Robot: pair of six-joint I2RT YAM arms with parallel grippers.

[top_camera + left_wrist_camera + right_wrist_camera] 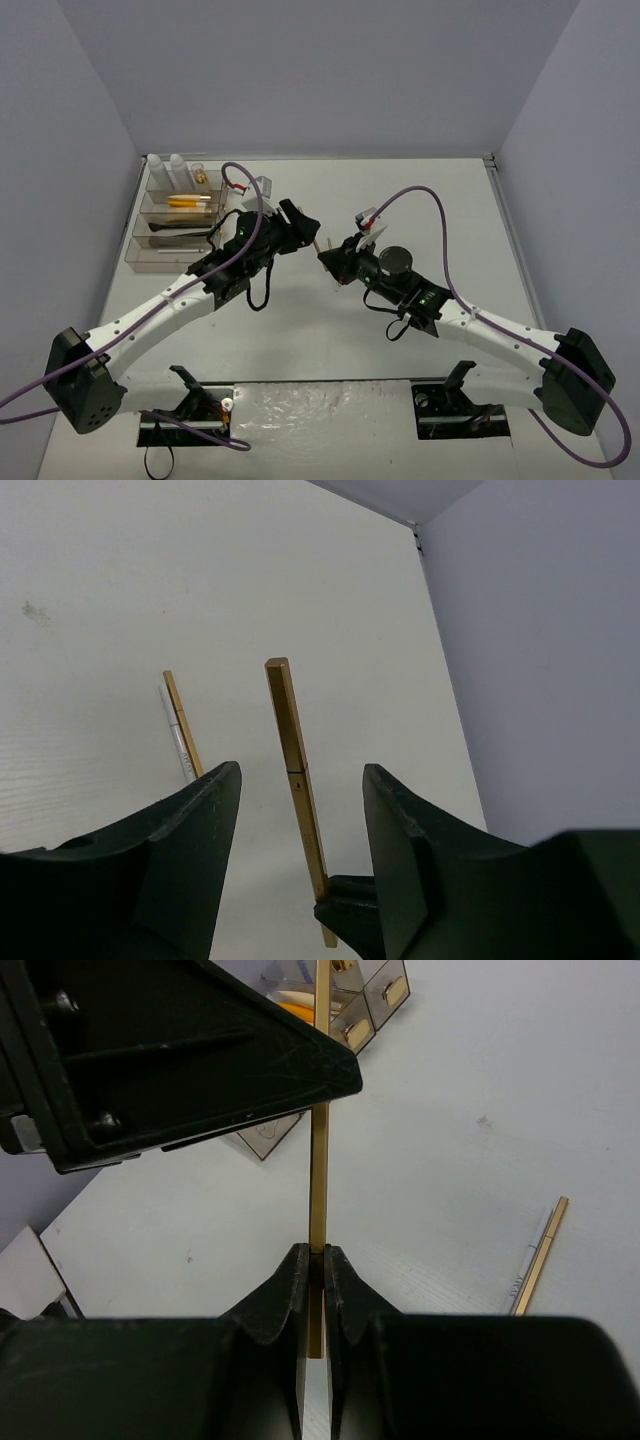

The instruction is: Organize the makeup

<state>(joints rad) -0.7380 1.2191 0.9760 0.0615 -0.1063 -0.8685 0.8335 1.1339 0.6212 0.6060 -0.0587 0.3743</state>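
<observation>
So the right gripper (pixel 315 1258) is pinched shut on the low end of a gold stick (pixel 318 1160), holding it up near mid-table. The left gripper (pixel 301 772) is about half open and closing, one finger on each side of that stick with gaps showing. A second stick (pixel 176 702) lies flat with a silver one (pixel 179 748) right against it, at 9 o'clock from the held one in the left wrist view. The drawer box (pixel 150 240) sits at 10 o'clock in the top view.

Gold stick (pixel 318 1180) partly behind left pincer (pixel 301 773)

overhead view, close wrist views share stick (pixel 296 770)
</observation>
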